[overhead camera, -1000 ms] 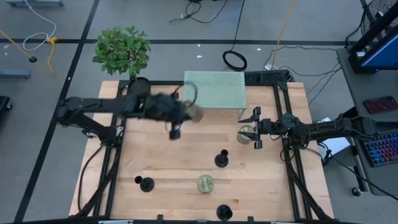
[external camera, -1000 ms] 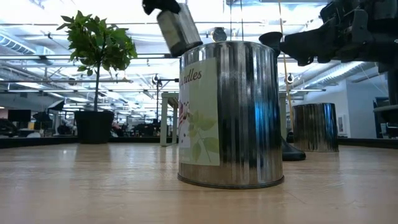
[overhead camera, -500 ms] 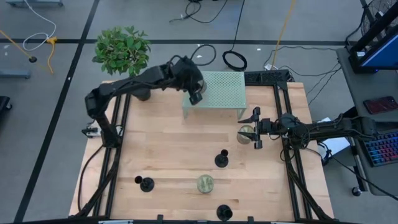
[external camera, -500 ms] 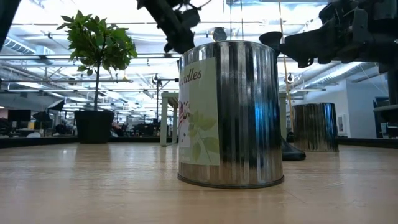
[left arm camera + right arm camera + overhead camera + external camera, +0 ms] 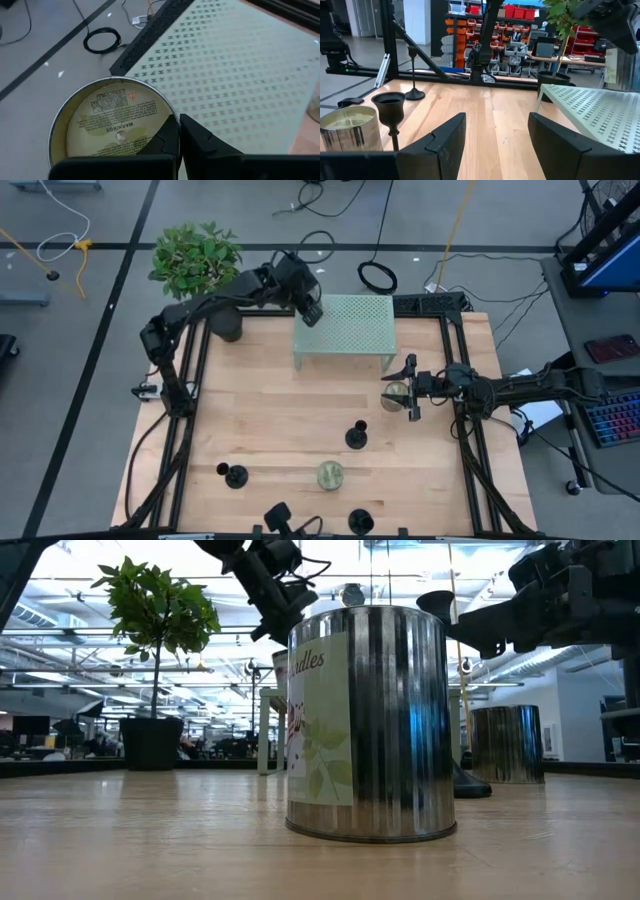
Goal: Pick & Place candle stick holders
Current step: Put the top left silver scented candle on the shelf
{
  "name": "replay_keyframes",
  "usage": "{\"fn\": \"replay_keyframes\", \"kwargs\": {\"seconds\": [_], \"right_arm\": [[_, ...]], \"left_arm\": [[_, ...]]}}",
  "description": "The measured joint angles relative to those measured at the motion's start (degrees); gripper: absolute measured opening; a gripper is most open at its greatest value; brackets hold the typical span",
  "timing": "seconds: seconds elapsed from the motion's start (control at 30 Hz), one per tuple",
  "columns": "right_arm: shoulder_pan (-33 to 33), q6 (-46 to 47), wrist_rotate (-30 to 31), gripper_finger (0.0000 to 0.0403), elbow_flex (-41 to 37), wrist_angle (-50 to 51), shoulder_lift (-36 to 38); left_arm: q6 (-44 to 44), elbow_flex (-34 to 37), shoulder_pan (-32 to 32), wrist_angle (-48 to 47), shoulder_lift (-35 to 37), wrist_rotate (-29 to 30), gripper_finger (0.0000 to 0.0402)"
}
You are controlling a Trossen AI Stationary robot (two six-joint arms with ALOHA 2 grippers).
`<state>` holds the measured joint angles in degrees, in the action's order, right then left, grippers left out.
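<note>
While left gripper (image 5: 311, 310) clamps one silver tin (image 5: 111, 123), right gripper (image 5: 412, 387) gapes empty; three black holders (image 5: 356, 436) stand.

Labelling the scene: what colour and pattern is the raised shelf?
Pale green shelf, perforated with small cross-shaped holes; clearest in the left wrist view.

We see a light wooden table (image 5: 280, 420) on a grey floor (image 5: 90, 380) marked with dark lines, black cables (image 5: 377, 276) lying loose on it, a leafy green plant in a black pot (image 5: 153, 660), bright ceiling lights (image 5: 60, 590), and red storage bins (image 5: 517, 10) far behind.
</note>
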<state>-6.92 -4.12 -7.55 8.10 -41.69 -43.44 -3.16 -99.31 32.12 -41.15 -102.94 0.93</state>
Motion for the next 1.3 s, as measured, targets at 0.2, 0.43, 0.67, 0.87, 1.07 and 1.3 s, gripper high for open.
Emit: {"fn": "replay_keyframes", "kwargs": {"seconds": [0.2, 0.43, 0.67, 0.87, 1.07, 1.3], "right_arm": [[0.0, -0.1, 0.0, 0.0210, 0.0, 0.0, 0.0], [0.0, -0.2, 0.0, 0.0210, 0.0, 0.0, 0.0], [0.0, -0.2, 0.0, 0.0210, 0.0, 0.0, 0.0], [0.0, -1.6, 0.0, 0.0210, 0.0, 0.0, 0.0], [0.0, -1.6, 0.0, 0.0210, 0.0, 0.0, 0.0], [0.0, -1.5, 0.0, 0.0210, 0.0, 0.0, 0.0]], "left_arm": [[-0.2, 0.0, 0.4, 0.2, 0.0, -2.5, 0.0009], [-0.5, 0.8, 0.4, 0.4, 0.0, -2.1, 0.0012], [-0.6, 0.8, 0.4, 0.6, 0.0, -1.4, 0.0011], [-0.8, 0.8, 0.2, 0.7, -1.3, -0.7, 0.0006], [-0.5, 0.8, 0.1, 1.4, -1.5, -1.1, 0.0007], [-0.5, 0.8, 0.1, 1.1, -1.5, -0.9, 0.0038]]}}
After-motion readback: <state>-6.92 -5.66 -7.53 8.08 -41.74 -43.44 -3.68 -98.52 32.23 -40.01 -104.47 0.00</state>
